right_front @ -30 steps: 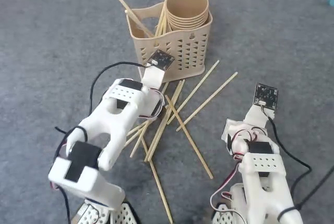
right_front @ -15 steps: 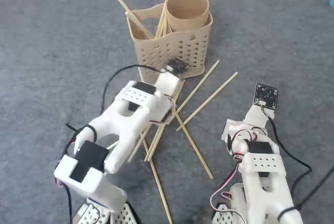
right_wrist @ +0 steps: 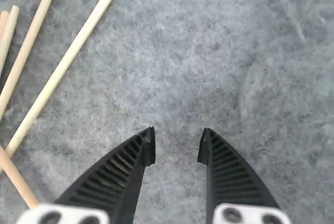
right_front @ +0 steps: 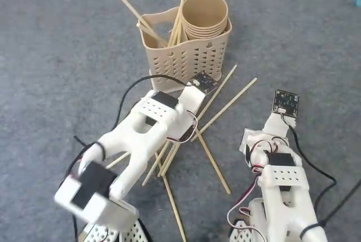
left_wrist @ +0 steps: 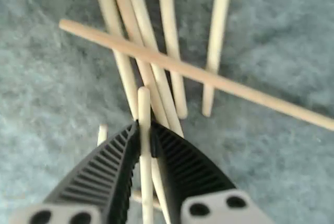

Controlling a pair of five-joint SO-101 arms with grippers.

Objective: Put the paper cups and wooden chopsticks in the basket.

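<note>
One wooden chopstick [left_wrist: 144,104] sits pinched between the jaws of the left claw [left_wrist: 145,126], which is closed down on it close to one end, low over the loose pile of chopsticks [right_front: 213,166] that lies on the grey carpet [right_front: 56,84] just near of the basket [right_front: 186,58]. Several sticks run right beside and under the held one, and a longer stick [left_wrist: 209,78] crosses the heap a little beyond its tip. The basket stands at the far middle of the scene, with the stacked paper cups [right_front: 206,8] in its right half and a few chopsticks [right_front: 180,5] already leaning out of it. The step in hand looks like the pick-up, so the lift should go straight up and slowly until the stick is free of its neighbours (one seems to lie just below the jaws and could get dragged along). Held near its end, the stick will likely droop, so it is best carried high over the rim and let go only once its lower end is inside. The right claw [right_wrist: 176,145] hangs part open over bare carpet on the right, holding nothing.
</note>
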